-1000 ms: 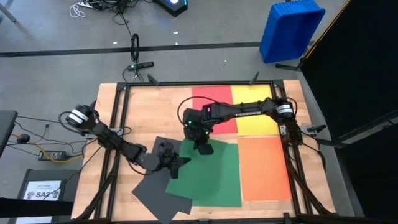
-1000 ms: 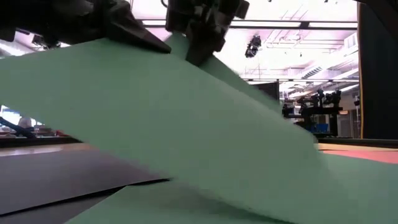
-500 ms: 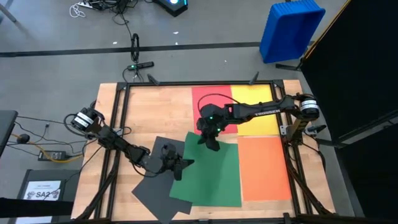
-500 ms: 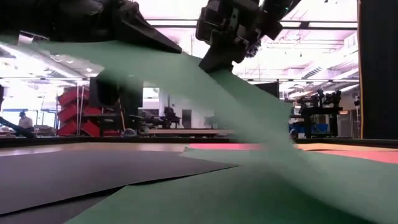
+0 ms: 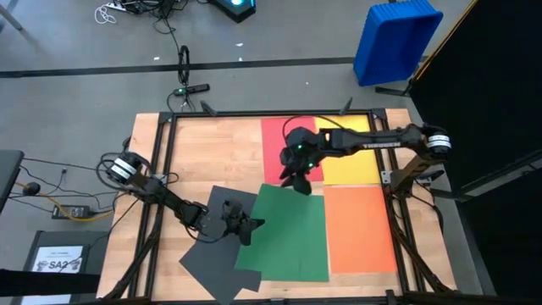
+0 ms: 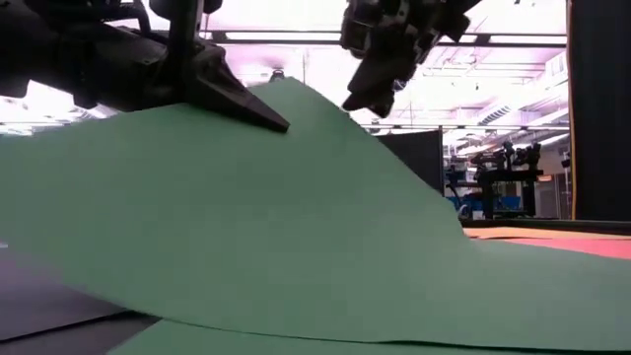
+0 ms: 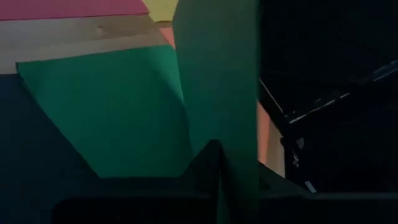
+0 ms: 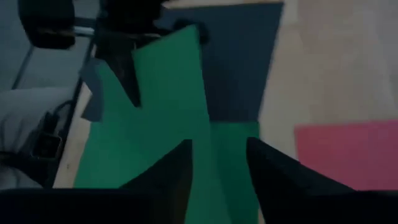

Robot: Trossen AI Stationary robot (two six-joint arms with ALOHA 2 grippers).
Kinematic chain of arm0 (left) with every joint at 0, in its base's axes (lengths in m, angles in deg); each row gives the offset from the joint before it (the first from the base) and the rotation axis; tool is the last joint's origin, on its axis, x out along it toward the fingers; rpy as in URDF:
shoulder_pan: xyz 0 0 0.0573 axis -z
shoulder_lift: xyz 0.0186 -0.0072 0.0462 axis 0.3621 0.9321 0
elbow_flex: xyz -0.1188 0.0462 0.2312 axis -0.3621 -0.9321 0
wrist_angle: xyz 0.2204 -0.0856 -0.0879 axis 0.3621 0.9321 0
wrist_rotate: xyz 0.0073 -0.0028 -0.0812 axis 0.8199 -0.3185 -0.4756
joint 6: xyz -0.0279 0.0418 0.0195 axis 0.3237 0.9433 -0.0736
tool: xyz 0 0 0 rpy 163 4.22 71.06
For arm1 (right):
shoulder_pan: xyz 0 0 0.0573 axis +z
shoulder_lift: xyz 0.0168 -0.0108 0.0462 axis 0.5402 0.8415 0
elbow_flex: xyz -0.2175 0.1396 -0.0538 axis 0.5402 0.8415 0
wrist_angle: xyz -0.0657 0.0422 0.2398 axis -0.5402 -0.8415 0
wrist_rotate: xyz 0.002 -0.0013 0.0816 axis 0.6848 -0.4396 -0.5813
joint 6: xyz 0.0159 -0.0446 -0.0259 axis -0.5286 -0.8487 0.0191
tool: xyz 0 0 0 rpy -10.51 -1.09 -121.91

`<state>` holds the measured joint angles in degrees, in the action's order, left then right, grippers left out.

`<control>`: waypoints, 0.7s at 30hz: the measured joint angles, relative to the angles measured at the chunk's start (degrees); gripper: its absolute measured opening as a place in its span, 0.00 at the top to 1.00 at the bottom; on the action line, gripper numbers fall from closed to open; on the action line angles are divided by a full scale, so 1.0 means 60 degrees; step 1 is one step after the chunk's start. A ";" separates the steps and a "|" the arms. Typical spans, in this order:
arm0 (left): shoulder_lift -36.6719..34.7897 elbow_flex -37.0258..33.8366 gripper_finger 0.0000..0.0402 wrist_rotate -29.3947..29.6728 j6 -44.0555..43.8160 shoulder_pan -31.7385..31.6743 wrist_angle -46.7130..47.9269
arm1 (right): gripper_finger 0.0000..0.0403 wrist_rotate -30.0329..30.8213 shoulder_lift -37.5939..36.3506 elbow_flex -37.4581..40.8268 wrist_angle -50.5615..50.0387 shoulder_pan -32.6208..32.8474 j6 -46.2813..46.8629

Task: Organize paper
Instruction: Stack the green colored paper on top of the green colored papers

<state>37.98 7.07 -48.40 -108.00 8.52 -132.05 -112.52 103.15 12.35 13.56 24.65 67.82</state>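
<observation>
Left gripper (image 5: 246, 227) is pinched shut on the near-left edge of the green sheet (image 5: 292, 233), holding that side lifted so the paper humps up while its far side lies flat on the bench (image 5: 212, 152). Right gripper (image 5: 296, 180) hangs just above the sheet's far edge, by the red sheet (image 5: 288, 140); its fingers (image 8: 273, 171) stand apart with nothing between them, so green is held by the left alone. Other paper: yellow sheet (image 5: 351, 165) beside red, orange sheet (image 5: 360, 229) beside green, dark grey sheets (image 5: 212, 254) skewed under the green's left side and poking off the bench's front. Step in hand looks like squaring green into the grid next to orange, below red. To do it well: keep the pinch near the edge, lower the raised side slowly so the hump rolls out flat rather than creasing, line the long edge against orange before letting go. Right could press the far edge down to stop sliding. Risk: dragging the grey sheets along.
</observation>
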 joint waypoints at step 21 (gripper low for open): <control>0.0131 0.0278 1.00 0.2103 -0.1219 0.0748 0.0597 | 0.76 0.3930 -0.4254 0.6477 0.4757 0.3551 0.3185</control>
<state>38.77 8.74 -35.78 -115.31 13.01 -128.46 -88.94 77.62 51.21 42.10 45.96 86.93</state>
